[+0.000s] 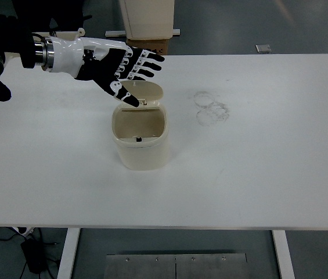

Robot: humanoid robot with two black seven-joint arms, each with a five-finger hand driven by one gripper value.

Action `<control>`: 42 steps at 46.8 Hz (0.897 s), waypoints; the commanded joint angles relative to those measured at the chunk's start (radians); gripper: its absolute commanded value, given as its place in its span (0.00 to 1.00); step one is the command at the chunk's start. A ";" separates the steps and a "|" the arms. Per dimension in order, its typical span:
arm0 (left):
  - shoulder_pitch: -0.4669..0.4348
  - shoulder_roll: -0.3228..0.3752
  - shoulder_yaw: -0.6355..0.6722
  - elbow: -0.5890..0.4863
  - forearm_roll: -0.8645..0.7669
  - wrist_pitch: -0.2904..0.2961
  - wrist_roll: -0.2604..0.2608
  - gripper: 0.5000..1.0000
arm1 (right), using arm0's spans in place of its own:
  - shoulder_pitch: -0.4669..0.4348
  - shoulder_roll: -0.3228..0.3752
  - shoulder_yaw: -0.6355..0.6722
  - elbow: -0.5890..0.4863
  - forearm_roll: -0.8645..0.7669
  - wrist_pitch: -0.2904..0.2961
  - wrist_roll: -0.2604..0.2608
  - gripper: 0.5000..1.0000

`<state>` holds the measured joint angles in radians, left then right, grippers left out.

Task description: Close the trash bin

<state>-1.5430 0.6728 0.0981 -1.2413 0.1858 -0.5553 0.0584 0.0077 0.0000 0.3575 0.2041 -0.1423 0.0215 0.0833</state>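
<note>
A cream trash bin (141, 142) stands near the middle of the white table (256, 163). Its hinged lid (152, 91) is raised at the back and stands roughly upright behind the open mouth. My left hand (130, 74) reaches in from the left, fingers spread flat, palm down. It lies over the lid's back and left side and hides part of it. The thumb (128, 96) points down toward the bin's rear rim. The hand holds nothing. My right arm is out of view.
Faint ring marks (213, 107) lie on the table right of the bin. A cardboard box (149, 43) and a beige cabinet (147, 17) stand beyond the far edge. A small grey object (263, 48) lies on the floor behind.
</note>
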 commanded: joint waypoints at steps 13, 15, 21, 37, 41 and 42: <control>-0.011 0.030 0.048 -0.106 0.021 0.000 0.000 1.00 | 0.000 0.000 -0.002 0.000 0.001 0.000 0.000 0.99; -0.017 0.030 0.051 -0.109 0.023 0.000 0.000 1.00 | 0.000 0.000 0.000 0.000 0.000 0.000 0.000 0.99; -0.023 0.028 0.084 -0.121 0.035 0.000 0.000 1.00 | 0.000 0.000 0.000 0.000 0.000 0.000 0.000 0.99; -0.011 0.027 0.117 -0.135 0.037 0.001 0.000 1.00 | 0.000 0.000 0.000 0.000 0.001 0.000 0.000 0.99; -0.011 0.027 0.118 -0.135 0.037 0.001 0.000 1.00 | 0.000 0.000 0.000 0.000 0.000 0.000 0.000 0.99; -0.011 0.027 0.120 -0.136 0.037 0.001 0.000 1.00 | 0.000 0.000 0.000 0.000 0.000 0.000 0.000 0.99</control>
<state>-1.5542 0.6992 0.2157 -1.3760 0.2225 -0.5537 0.0584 0.0077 0.0000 0.3572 0.2040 -0.1416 0.0215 0.0827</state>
